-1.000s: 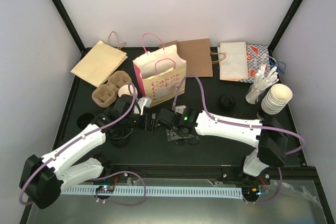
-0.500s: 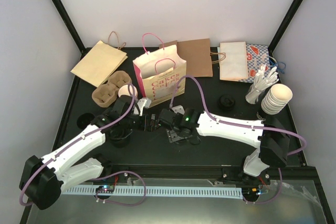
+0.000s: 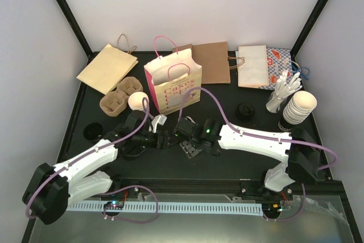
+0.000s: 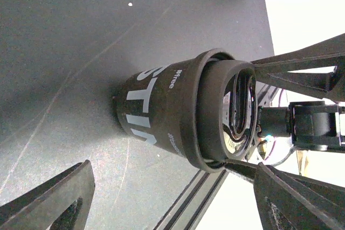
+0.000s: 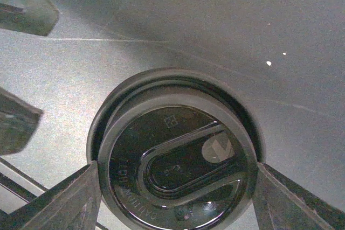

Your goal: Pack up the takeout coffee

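Overhead: the cream paper bag with pink handles [image 3: 173, 89] stands open on the black surface [image 3: 187, 169].

Left wrist: the left gripper [image 4: 172, 168] is spread wide and faces the takeout coffee [image 4: 156, 111], an upright dark lidded paper cup, without touching it.

Right wrist: the right gripper [image 5: 175, 173] appears to pinch it at the rim. Bagging remains.

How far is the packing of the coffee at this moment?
Done: a black lid sits on the coffee cup, which stands on the table. In hand: the right gripper brackets the lid, grip unclear; the left gripper is open, facing the cup. Left: the cup must go into the open paper bag.
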Available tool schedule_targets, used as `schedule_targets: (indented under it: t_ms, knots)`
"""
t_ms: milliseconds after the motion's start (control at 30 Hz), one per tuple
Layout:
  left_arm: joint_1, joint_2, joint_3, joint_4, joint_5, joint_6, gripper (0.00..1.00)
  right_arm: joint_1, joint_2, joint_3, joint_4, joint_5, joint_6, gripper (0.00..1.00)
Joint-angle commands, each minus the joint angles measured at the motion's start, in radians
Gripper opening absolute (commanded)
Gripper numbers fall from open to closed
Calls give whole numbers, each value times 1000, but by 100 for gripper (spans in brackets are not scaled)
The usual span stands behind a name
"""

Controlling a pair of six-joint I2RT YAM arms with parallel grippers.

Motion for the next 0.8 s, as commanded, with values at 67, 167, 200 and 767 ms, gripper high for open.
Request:
schedule_targets:
  t_ms: [67,167,200,767]
  knots:
    - [-5,79,-14,139,90,-50,77,-8,3,-28,1,-51,-67,74]
    - [-13,117,-18,169,99,-53,71,-12,-5,-45,16,-64,-67,75]
    - [-16,131,-18,180,104,-55,70,-12,-6,-49,19,-68,-67,74]
    - [-33,277,10,253,81,-76,56,-60,-17,-106,56,-138,-72,74]
